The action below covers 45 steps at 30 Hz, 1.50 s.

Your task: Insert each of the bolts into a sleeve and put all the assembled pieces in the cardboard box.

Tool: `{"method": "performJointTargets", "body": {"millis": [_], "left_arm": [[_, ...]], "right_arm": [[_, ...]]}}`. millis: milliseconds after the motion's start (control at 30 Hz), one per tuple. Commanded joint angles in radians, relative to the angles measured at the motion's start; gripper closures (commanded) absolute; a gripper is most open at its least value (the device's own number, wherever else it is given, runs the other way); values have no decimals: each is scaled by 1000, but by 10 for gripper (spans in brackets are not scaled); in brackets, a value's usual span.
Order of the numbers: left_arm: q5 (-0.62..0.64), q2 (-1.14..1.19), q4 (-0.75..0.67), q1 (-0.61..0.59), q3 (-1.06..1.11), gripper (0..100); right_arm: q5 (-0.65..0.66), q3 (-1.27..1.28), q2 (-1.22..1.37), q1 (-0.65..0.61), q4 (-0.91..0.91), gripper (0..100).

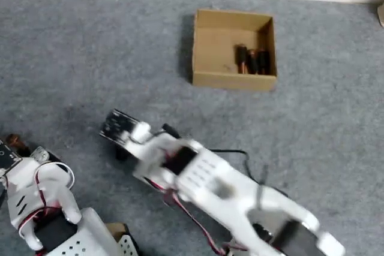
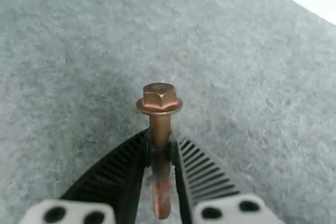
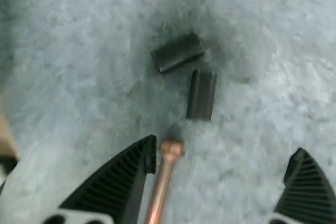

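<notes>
Left fingers (image 2: 122,167) tight on a copper bolt (image 2: 159,101) — right fingers (image 3: 122,181) wide apart beside a loose bolt (image 3: 164,178).

No readable text, label, number or sign anywhere: none legible on box, bolts, sleeves or arms.

Cardboard box (image 1: 234,80): one.

Assembled pieces (image 1: 252,60) inside the cardboard box: three, as far as the high view allows, lying side by side.

Empty sleeves outside the cardboard box: two, first sleeve (image 3: 177,52) and second sleeve (image 3: 201,95), near each other on the carpet (image 3: 79,77).

Bare bolts outside the cardboard box: two. The held bolt (image 2: 159,124) is clamped in the left gripper (image 2: 160,148). The lying bolt (image 3: 164,182) rests between the spread fingers of the right gripper (image 3: 224,148).

Arms: two, left arm (image 1: 42,196) and right arm (image 1: 216,184).
</notes>
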Motion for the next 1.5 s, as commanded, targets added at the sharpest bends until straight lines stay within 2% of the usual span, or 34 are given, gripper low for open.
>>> {"method": "performJointTargets", "body": {"millis": [0, 100, 233, 500, 567, 700, 767, 900, 1033, 1200, 1333, 1467], "left_arm": [[6, -12, -32, -12, -28, 996], [6, -12, -32, -12, -28, 996], [6, -12, -32, -12, -25, 996], [6, -12, -32, -12, -27, 996], [6, -12, -32, -12, -27, 996], [6, -12, -32, -13, -25, 996], [6, -12, -32, -13, -24, 996], [6, -12, -32, -13, -24, 996], [5, -12, -32, -10, -22, 996], [3, -12, -37, 10, -38, 996], [8, -8, -77, 91, -193, 996], [8, -7, -83, 257, -364, 996]], "right_arm": [[-29, -239, 274, -12, -28, 642], [-83, -341, 450, -5, -28, 642], [-87, -467, 619, -2, -25, 642], [-94, -527, 742, 33, 65, 650], [-94, -527, 746, 33, 82, 711], [-94, -527, 751, 33, 110, 998], [-94, -521, 748, 33, 113, 971], [-95, -530, 743, 35, 179, 992], [-94, -591, 638, 61, 266, 993], [-94, -596, 344, 137, 358, 993], [-87, -542, 85, 193, 389, 993], [-86, -441, -173, 259, 386, 993]]}}
